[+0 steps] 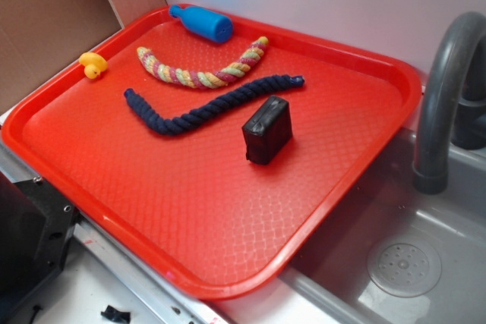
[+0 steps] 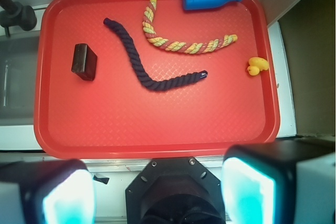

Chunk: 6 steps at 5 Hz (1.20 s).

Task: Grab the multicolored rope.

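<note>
A red plastic tray (image 1: 334, 187) lies beside a grey sink (image 1: 425, 263) with a curved grey faucet (image 1: 444, 89). The multicolored rope (image 1: 201, 72), twisted from yellow, pink and pale green strands, lies in a shallow curve toward the tray's far side, touching nothing. Just beside it, nearer the tray's middle, the navy-blue twisted rope (image 1: 201, 109) runs roughly alongside in a wavy line, apart from it. A blue toy bottle (image 1: 201, 22) lies on its side near the far rim, a small yellow rubber duck (image 1: 93, 64) sits close to the left rim, and a dark block (image 1: 266, 130) stands near the navy rope's right end. In the wrist view the gripper (image 2: 157, 195) hangs off the tray's near edge, fingers (image 2: 249, 192) spread wide and holding nothing
</note>
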Available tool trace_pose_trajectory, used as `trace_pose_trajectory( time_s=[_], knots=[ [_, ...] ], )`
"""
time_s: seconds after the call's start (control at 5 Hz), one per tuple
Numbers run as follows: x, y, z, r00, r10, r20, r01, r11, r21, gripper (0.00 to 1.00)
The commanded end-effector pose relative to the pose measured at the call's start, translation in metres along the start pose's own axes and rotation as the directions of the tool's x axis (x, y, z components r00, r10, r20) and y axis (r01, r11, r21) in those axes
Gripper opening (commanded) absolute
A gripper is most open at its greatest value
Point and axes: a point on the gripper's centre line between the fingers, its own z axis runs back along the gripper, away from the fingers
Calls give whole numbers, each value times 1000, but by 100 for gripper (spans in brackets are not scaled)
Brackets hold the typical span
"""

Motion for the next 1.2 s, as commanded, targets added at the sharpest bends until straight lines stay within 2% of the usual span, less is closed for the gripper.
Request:
trace_pose_trajectory(
  time_s=[0.0,0.2,0.4,0.6,0.8,1.0],
  knots=[
    [0,0,0,1000,0,0,0,1000,0,100],
    [8,7,-11,968,250,4,-250,968,-11,100],
    [15,13,-30,875,483,11,-483,875,-9,100],
    [25,26,-53,731,675,96,-679,734,17,100],
    [45,38,-88,538,825,171,-837,547,-5,100],
    [63,58,-119,324,919,224,-945,327,21,100]
  ],
)
